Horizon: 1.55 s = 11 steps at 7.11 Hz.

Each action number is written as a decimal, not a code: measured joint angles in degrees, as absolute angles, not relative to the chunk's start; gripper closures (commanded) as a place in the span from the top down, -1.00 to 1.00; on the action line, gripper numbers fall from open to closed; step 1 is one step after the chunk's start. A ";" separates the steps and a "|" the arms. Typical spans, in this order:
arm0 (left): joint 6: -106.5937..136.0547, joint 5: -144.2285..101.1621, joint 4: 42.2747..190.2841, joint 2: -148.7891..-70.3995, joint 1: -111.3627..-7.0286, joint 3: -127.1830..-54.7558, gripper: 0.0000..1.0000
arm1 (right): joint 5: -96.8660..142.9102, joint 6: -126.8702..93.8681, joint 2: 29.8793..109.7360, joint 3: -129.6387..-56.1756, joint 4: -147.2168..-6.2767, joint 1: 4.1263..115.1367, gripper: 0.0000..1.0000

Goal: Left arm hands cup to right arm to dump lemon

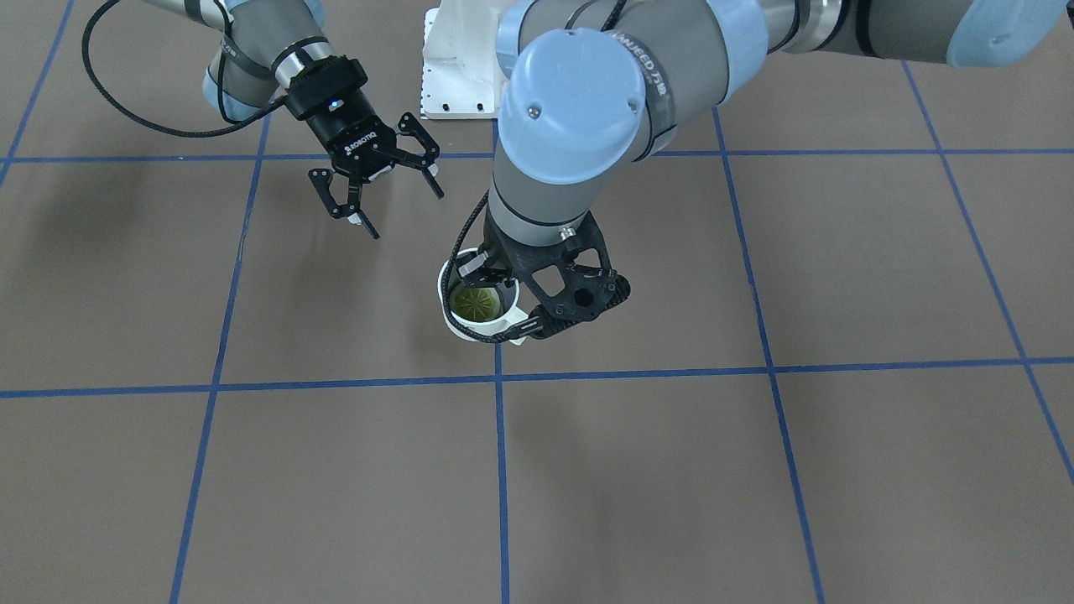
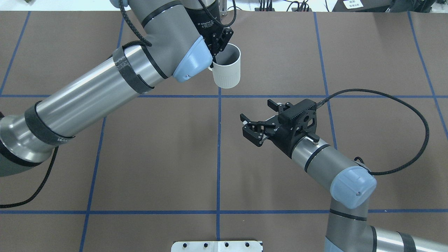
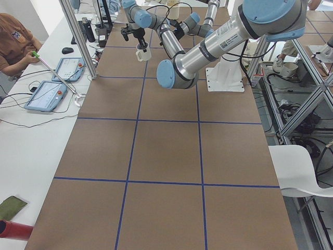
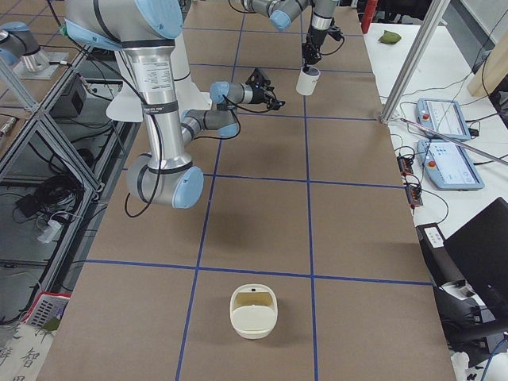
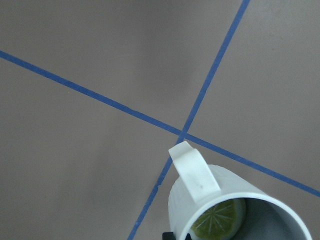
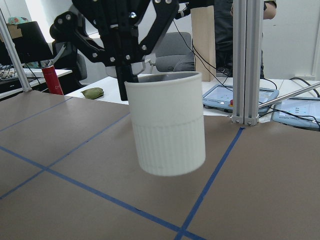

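Note:
My left gripper (image 2: 215,52) is shut on the rim of the off-white cup (image 2: 227,71) and holds it upright, well above the table near the middle. The lemon (image 1: 476,304) lies inside the cup, slice face up; it also shows in the left wrist view (image 5: 217,222) below the cup's handle (image 5: 195,175). My right gripper (image 2: 249,129) is open and empty, a short way from the cup and pointing toward it. The right wrist view shows the cup (image 6: 167,130) hanging from the left gripper's fingers (image 6: 125,75), straight ahead.
The brown table carries a grid of blue tape lines (image 2: 219,154). A white mount plate (image 2: 217,246) sits at the robot's base. A white container (image 4: 254,311) stands at the table's right end. Tablets (image 4: 448,163) lie on the side bench.

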<state>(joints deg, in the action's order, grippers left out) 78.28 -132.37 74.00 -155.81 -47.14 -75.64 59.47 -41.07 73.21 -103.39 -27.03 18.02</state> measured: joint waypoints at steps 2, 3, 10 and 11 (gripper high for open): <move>79.91 -131.66 73.93 -156.48 -45.68 -75.64 -1.00 | 56.77 -39.64 70.16 -102.99 -30.98 17.88 0.97; 80.24 -131.33 73.92 -156.73 -45.21 -75.69 -1.00 | 55.81 -39.09 69.13 -102.95 -32.15 17.87 0.97; 81.64 -131.13 73.15 -157.71 -44.39 -76.44 -1.00 | 49.71 -38.86 67.21 -101.12 -33.19 17.93 0.97; 81.65 -131.13 73.03 -157.70 -44.14 -76.50 -1.00 | 49.35 -38.90 67.15 -101.10 -33.11 17.93 0.97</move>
